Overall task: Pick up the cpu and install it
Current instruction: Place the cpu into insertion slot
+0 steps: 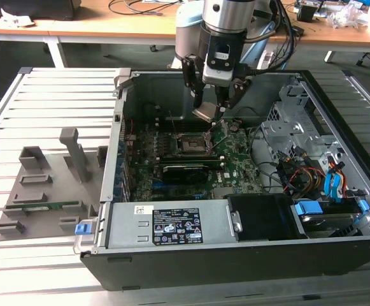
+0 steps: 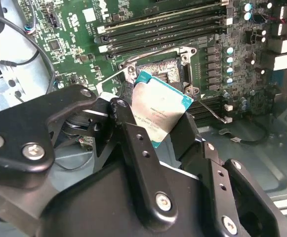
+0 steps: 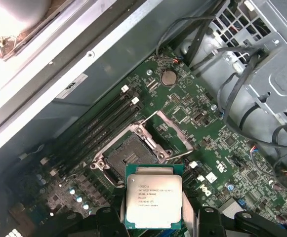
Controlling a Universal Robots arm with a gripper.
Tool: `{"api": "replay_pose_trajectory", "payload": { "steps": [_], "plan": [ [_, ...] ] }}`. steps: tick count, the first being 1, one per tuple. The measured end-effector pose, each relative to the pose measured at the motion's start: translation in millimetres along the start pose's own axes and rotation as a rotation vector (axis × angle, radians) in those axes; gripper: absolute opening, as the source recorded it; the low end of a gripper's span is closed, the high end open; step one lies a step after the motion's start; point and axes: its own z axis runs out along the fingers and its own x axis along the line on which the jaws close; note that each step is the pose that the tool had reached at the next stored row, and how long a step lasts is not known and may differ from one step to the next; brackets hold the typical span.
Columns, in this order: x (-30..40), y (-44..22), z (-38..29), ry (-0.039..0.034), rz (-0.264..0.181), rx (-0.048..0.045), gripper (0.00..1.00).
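Fingers are pinched on the cpu, one black finger on each of two opposite edges; the same grip is seen in the first wrist view, fingers on both sides of the cpu. The chip is held in the air, tilted, silvery top with print facing the cameras, thin teal rim visible. It is not seated.

In the exterior view the cpu is carried at about 1 o'clock of the open socket, above the motherboard, inside the open computer case. Contact with the board cannot be seen.

The socket is uncovered, pin field exposed, with its metal load frame swung up beside it. Black memory slots are laid just beside the socket, and a coin battery is seen farther along the board.

In the exterior view, the power supply is placed at 6 o'clock of the socket and the drive cage at 3 o'clock. A grey fixture tray holding a green memory stick is set on the slatted table at 9 o'clock of the case.
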Motion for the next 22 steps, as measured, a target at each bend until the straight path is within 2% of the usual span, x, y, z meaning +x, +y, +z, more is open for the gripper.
{"api": "replay_pose_trajectory", "payload": {
  "steps": [6, 16, 19, 22],
  "plan": [
    [0.0, 0.0, 0.1, 0.0024, 0.061, -0.0011, 0.55],
    [0.0, 0.0, 0.2, 0.0074, 0.191, -0.0034, 0.55],
    [0.0, 0.0, 0.2, 0.008, 0.207, -0.0036, 0.55],
    [0.0, 0.0, 0.3, 0.0093, 0.241, -0.0042, 0.55]
  ]
}}
